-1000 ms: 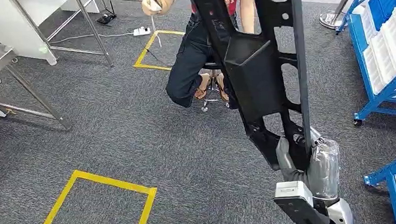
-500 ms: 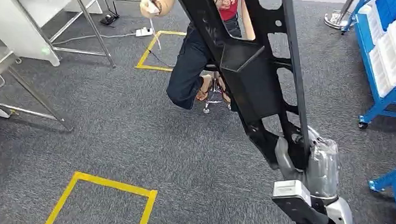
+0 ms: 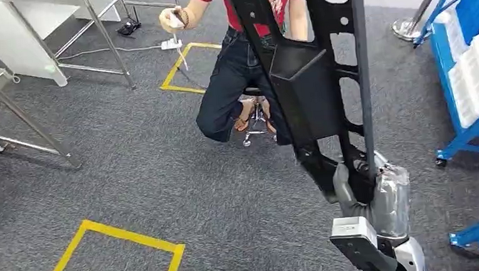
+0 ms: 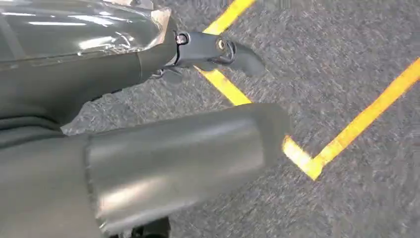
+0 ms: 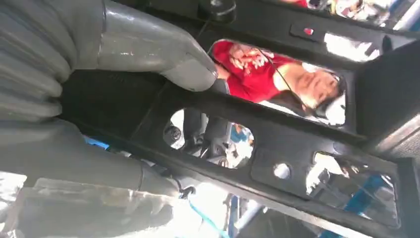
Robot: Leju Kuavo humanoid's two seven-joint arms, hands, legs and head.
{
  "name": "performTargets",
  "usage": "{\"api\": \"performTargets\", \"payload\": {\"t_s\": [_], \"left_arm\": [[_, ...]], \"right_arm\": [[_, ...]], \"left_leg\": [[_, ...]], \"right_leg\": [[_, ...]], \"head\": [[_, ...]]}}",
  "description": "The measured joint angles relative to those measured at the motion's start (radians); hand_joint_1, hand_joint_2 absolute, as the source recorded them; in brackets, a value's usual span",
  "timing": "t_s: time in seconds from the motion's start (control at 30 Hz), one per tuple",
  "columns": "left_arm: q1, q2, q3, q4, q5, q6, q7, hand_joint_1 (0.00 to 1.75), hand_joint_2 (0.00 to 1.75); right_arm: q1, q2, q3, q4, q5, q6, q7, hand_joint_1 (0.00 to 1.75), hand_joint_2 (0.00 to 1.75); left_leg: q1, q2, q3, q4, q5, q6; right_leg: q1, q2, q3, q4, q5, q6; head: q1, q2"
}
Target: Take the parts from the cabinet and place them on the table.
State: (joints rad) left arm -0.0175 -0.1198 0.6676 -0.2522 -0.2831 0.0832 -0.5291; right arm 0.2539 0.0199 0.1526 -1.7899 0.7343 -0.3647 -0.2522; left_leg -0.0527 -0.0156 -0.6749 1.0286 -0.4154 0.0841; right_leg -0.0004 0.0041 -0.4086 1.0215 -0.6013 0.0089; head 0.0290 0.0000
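A long black plastic frame part (image 3: 308,74) with cut-outs and a box-shaped pocket stands upright in front of me. My right hand (image 3: 362,187) grips its lower end, low at the right of the head view. In the right wrist view the thick grey thumb (image 5: 163,52) presses on a black bar of the part (image 5: 277,129). My left hand (image 4: 148,148) hangs over the grey carpet with nothing in it; its thumb and a dark finger (image 4: 218,49) are apart.
A person in a red shirt (image 3: 245,60) sits on a stool straight ahead, holding a small device. Steel table legs (image 3: 35,129) stand at the left. Blue racks with white bins (image 3: 471,65) line the right. Yellow tape squares (image 3: 112,253) mark the carpet.
The whole head view has shifted a little as the camera moved. The black part stays upright in my right hand. The person's hand with the device has shifted slightly.
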Motion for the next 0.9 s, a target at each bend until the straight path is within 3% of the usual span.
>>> {"api": "performTargets", "payload": {"t_s": [0.03,0.07,0.1,0.13,0.17,0.2,0.23,0.27,0.3,0.33,0.37,0.4,0.43,0.47,0.5,0.53,0.57,0.6,0.63,0.7,0.73,0.77,0.8,0.87,0.9], "left_arm": [[0.000,0.000,0.000,0.000,0.000,0.000,0.000,0.00,0.00],[0.000,0.000,0.000,0.000,0.000,0.000,0.001,0.00,0.00],[-0.001,0.000,0.001,0.000,0.000,0.000,0.001,0.00,0.00],[-0.002,0.001,0.002,0.000,-0.001,0.000,0.001,0.00,0.00],[-0.001,-0.001,0.002,0.000,-0.001,0.000,0.001,0.00,0.00],[0.000,-0.003,0.002,0.001,-0.002,0.000,0.001,0.00,0.00],[0.000,-0.006,0.002,0.001,-0.002,0.000,0.002,0.00,0.00],[0.000,-0.008,0.002,0.002,-0.003,0.000,0.002,0.00,0.00],[0.000,-0.011,0.002,0.002,-0.003,0.000,0.002,0.00,0.00],[0.000,-0.013,0.002,0.002,-0.005,0.000,0.002,0.00,0.00],[0.000,-0.014,0.002,0.002,-0.006,0.000,0.002,0.00,0.00],[0.000,-0.011,0.003,0.002,-0.008,0.001,0.002,0.00,0.00],[0.001,-0.010,0.003,0.002,-0.010,0.002,0.003,0.00,0.00],[-0.001,-0.010,0.004,0.002,-0.010,0.003,0.005,0.00,0.00],[-0.002,-0.010,0.004,0.002,-0.011,0.003,0.005,0.00,0.00],[-0.002,-0.010,0.004,0.002,-0.012,0.003,0.003,0.00,0.00],[-0.004,-0.011,0.004,0.002,-0.013,0.001,0.002,0.00,0.00],[-0.005,-0.014,0.004,0.002,-0.013,-0.001,0.000,0.00,0.00],[-0.005,-0.014,0.004,0.002,-0.013,0.000,0.000,0.00,0.00],[-0.003,-0.014,0.006,0.002,-0.016,0.008,0.002,0.00,0.00],[-0.003,-0.015,0.006,0.002,-0.021,0.015,0.004,0.00,0.00],[-0.003,-0.015,0.006,0.002,-0.023,0.021,0.004,0.00,0.00],[-0.003,-0.016,0.006,0.003,-0.029,0.031,0.006,0.00,0.00],[-0.003,-0.017,0.006,0.003,-0.035,0.039,0.008,0.00,0.00],[-0.003,-0.017,0.006,0.003,-0.040,0.039,0.009,0.00,0.00]], "right_arm": [[0.000,0.001,0.000,0.000,0.001,0.000,0.000,1.71,1.75],[-0.001,-0.001,0.000,0.001,0.000,0.000,0.000,1.71,1.75],[-0.003,-0.001,0.000,0.001,0.000,-0.001,0.000,1.71,1.75],[-0.004,-0.002,0.000,0.001,0.000,-0.002,0.000,1.71,1.75],[-0.002,-0.002,0.000,0.001,-0.002,-0.002,0.000,1.71,1.75],[0.001,-0.002,0.000,0.001,-0.001,-0.002,0.000,1.71,1.75],[0.002,-0.003,0.000,0.001,-0.001,-0.003,0.000,1.71,1.75],[0.003,-0.004,0.000,0.001,0.000,-0.003,0.000,1.71,1.75],[0.005,-0.005,0.000,0.001,0.000,-0.003,0.000,1.71,1.75],[0.005,-0.006,0.000,0.001,0.000,-0.002,0.000,1.71,1.75],[0.006,-0.007,0.000,0.001,0.000,-0.002,0.000,1.71,1.75],[0.007,-0.008,-0.001,0.004,-0.001,-0.002,0.000,1.71,1.75],[0.004,-0.007,0.000,0.005,-0.003,-0.002,0.000,1.71,1.75],[0.007,-0.007,0.000,0.004,-0.004,0.000,0.002,1.71,1.75],[0.005,-0.009,-0.003,0.002,-0.003,0.000,0.002,1.71,1.75],[0.003,-0.008,-0.003,0.002,-0.005,0.000,0.002,1.71,1.75],[0.004,-0.006,-0.004,0.002,-0.005,0.000,0.002,1.71,1.75],[0.003,-0.005,-0.005,0.002,-0.007,0.000,0.002,1.71,1.75],[0.003,-0.005,-0.006,0.001,-0.006,0.000,0.002,1.71,1.75],[0.003,-0.005,-0.007,0.001,-0.007,0.000,0.002,1.71,1.75],[0.003,-0.005,-0.007,0.001,-0.007,0.000,0.002,1.71,1.75],[0.003,-0.005,-0.007,0.001,-0.007,0.000,0.002,1.71,1.75],[0.004,-0.004,-0.007,0.001,-0.007,0.000,0.002,1.71,1.75],[0.004,-0.001,-0.007,0.001,-0.007,0.000,0.002,1.71,1.75],[0.004,0.001,-0.008,0.001,-0.008,0.000,0.004,1.71,1.75]], "left_leg": [[-0.002,0.000,0.028,-0.011,-0.003,0.008],[0.009,-0.002,0.059,-0.028,-0.002,0.007],[0.012,-0.001,0.074,-0.032,-0.006,0.013],[0.017,-0.001,0.081,-0.033,-0.015,0.016],[0.021,-0.002,0.090,-0.033,-0.026,0.013],[0.026,-0.004,0.100,-0.033,-0.038,0.008],[0.031,-0.006,0.113,-0.033,-0.050,0.001],[0.038,-0.008,0.129,-0.033,-0.063,-0.005],[0.045,-0.012,0.149,-0.032,-0.079,-0.014],[0.052,-0.013,0.168,-0.031,-0.095,-0.023],[0.058,-0.014,0.184,-0.027,-0.114,-0.035],[0.055,-0.015,0.194,-0.020,-0.131,-0.045],[0.051,-0.014,0.191,-0.015,-0.149,-0.053],[0.052,-0.009,0.193,-0.018,-0.156,-0.054],[0.054,-0.006,0.205,-0.016,-0.153,-0.057],[0.054,-0.005,0.199,-0.011,-0.142,-0.059],[0.059,-0.002,0.172,0.029,-0.128,-0.063],[0.059,0.005,0.129,0.097,-0.108,-0.069],[0.060,0.008,0.077,0.173,-0.118,-0.075],[0.062,0.009,-0.005,0.270,-0.198,-0.083],[0.064,0.009,-0.036,0.286,-0.231,-0.083],[0.064,0.010,-0.049,0.275,-0.229,-0.082],[0.064,0.011,-0.046,0.233,-0.195,-0.078],[0.064,0.012,0.006,0.074,-0.055,-0.069],[0.064,0.013,0.027,0.007,-0.005,-0.064]], "right_leg": [[-0.005,-0.001,0.012,-0.005,0.008,0.011],[-0.008,-0.001,-0.002,0.024,0.005,0.012],[-0.003,-0.002,-0.036,0.092,0.013,0.013],[-0.004,-0.001,-0.092,0.171,0.012,0.015],[-0.006,-0.001,-0.147,0.235,-0.014,0.008],[-0.011,-0.001,-0.196,0.278,-0.056,0.010],[-0.015,-0.001,-0.230,0.287,-0.094,0.013],[-0.021,-0.001,-0.245,0.267,-0.108,0.025],[-0.027,-0.002,-0.245,0.218,-0.096,0.046],[-0.033,-0.002,-0.237,0.153,-0.054,0.071],[-0.043,-0.003,-0.228,0.071,0.030,0.107],[-0.047,-0.018,-0.230,0.048,0.129,0.136],[-0.038,-0.024,-0.223,0.033,0.135,0.096],[-0.038,-0.016,-0.213,0.035,0.140,0.069],[-0.038,-0.015,-0.216,0.034,0.140,0.056],[-0.036,-0.014,-0.211,0.037,0.144,0.050],[-0.045,-0.012,-0.203,0.030,0.143,0.047],[-0.045,-0.013,-0.195,0.024,0.140,0.043],[-0.044,-0.013,-0.186,0.018,0.133,0.034],[-0.040,-0.013,-0.168,0.010,0.121,0.017],[-0.038,-0.012,-0.159,0.009,0.113,0.013],[-0.037,-0.010,-0.151,0.009,0.105,0.013],[-0.036,-0.008,-0.140,0.009,0.098,0.013],[-0.034,-0.005,-0.119,0.008,0.084,0.015],[-0.034,-0.004,-0.114,0.007,0.077,0.018]], "head": [[-0.002,0.000],[-0.006,0.000],[-0.006,-0.001],[-0.007,-0.001],[-0.006,-0.001],[-0.006,-0.001],[-0.006,-0.001],[-0.006,-0.001],[-0.005,-0.001],[-0.005,-0.001],[-0.004,-0.001],[0.001,-0.001],[0.001,-0.001],[-0.008,-0.001],[-0.007,-0.001],[-0.007,-0.001],[-0.007,-0.001],[-0.008,-0.001],[-0.008,-0.001],[-0.008,-0.001],[-0.008,-0.001],[-0.008,-0.001],[-0.008,-0.001],[-0.008,-0.001],[-0.008,-0.001]]}}
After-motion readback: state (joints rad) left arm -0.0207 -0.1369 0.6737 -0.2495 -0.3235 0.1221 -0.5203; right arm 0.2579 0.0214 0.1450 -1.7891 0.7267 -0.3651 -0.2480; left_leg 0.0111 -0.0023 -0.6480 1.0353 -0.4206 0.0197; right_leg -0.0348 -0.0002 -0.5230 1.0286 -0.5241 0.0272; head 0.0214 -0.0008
